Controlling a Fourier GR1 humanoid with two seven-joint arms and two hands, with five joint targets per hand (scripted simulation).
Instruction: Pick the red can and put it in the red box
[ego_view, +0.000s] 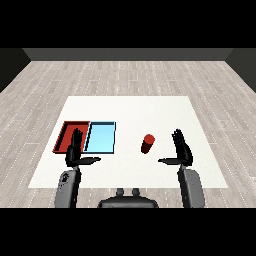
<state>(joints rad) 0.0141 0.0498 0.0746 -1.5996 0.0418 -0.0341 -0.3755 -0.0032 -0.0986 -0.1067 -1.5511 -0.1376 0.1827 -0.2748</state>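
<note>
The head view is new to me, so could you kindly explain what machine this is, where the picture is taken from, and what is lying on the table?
This is a humanoid robot seen from its own head, looking down and forward over a white table. The two grey forearms coming in from the lower corners are its arms, each ending in a black hand. The left hand and right hand are both open and hold nothing. On the table lie a red tray and a light blue tray side by side at the left, partly behind the left hand. A red can stands alone nearer the right hand, untouched.
</note>
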